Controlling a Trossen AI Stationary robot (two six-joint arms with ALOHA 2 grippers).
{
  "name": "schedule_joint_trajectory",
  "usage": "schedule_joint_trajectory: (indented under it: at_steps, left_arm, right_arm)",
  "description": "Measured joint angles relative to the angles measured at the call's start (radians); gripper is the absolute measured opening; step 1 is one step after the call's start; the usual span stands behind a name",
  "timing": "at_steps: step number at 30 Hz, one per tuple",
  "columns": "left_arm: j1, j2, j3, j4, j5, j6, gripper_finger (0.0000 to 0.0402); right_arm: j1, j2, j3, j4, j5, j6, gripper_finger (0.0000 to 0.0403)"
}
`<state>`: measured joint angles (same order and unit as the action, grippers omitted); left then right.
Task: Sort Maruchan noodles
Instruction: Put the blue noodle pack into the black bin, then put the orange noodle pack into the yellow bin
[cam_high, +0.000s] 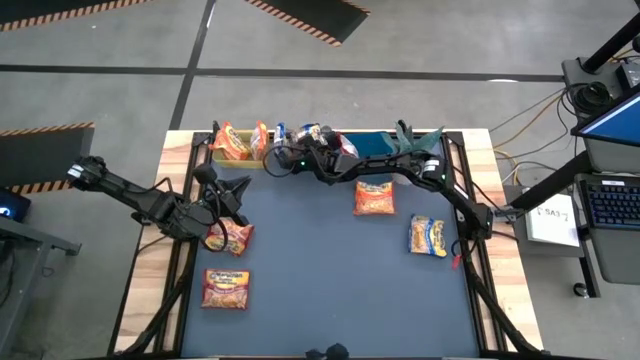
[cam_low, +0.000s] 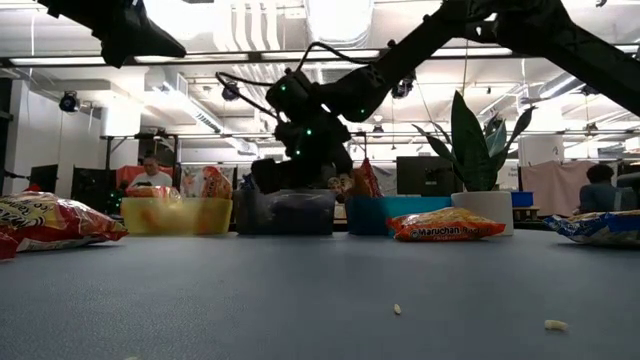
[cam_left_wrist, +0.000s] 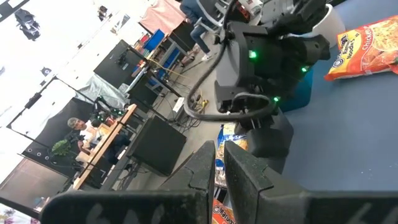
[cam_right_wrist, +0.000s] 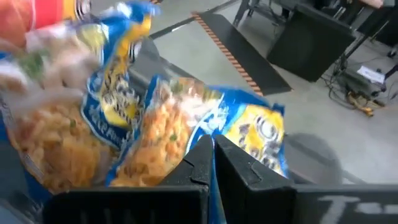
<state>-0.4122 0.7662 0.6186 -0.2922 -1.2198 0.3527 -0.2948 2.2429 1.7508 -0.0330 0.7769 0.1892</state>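
Observation:
Several Maruchan noodles packets lie flat on the blue mat: an orange one (cam_high: 375, 198), a yellow-and-blue one (cam_high: 427, 237), and two reddish ones (cam_high: 225, 288) (cam_high: 233, 237). More packets stand in the yellow-green bin (cam_high: 238, 142). Yellow-and-blue packets (cam_right_wrist: 168, 124) fill the grey bin (cam_low: 290, 213). My right gripper (cam_high: 275, 160) reaches across to the grey bin, shut, fingertips (cam_right_wrist: 200, 152) at those packets. My left gripper (cam_left_wrist: 217, 152) hovers shut and holding nothing over the left side of the mat, above a reddish packet. My right gripper has its shut fingertips close against a yellow-and-blue packet (cam_right_wrist: 186, 134) in the grey bin, coming slanting down from the table's right. I cannot tell whether they touch it. Nothing sits between the fingers.
A blue bin (cam_low: 385, 215) stands to the right of the grey one along the far edge. A potted plant (cam_low: 470, 150) stands to the right of it. People sit in the room beyond the table. Crumbs (cam_low: 398, 309) lie on the near mat.

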Motion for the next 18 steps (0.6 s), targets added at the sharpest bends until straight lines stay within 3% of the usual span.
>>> schedule_joint_trajectory:
  at_steps: [7,12,18]
  left_arm:
    - [0.0,0.0,0.0,0.004,0.0,-0.003,0.0017]
    - [0.0,0.0,0.0,0.013,0.0,-0.008,0.0017]
    - [0.0,0.002,0.0,0.04,0.037,-0.014,0.0017]
  right_arm:
    - [0.076,-0.132,0.003,-0.056,0.0,-0.095,0.0009]
    - [0.168,-0.262,0.0,-0.278,-0.025,-0.112,0.0009]
    - [0.268,-0.408,-0.094,-0.55,-0.033,0.011,0.0009]
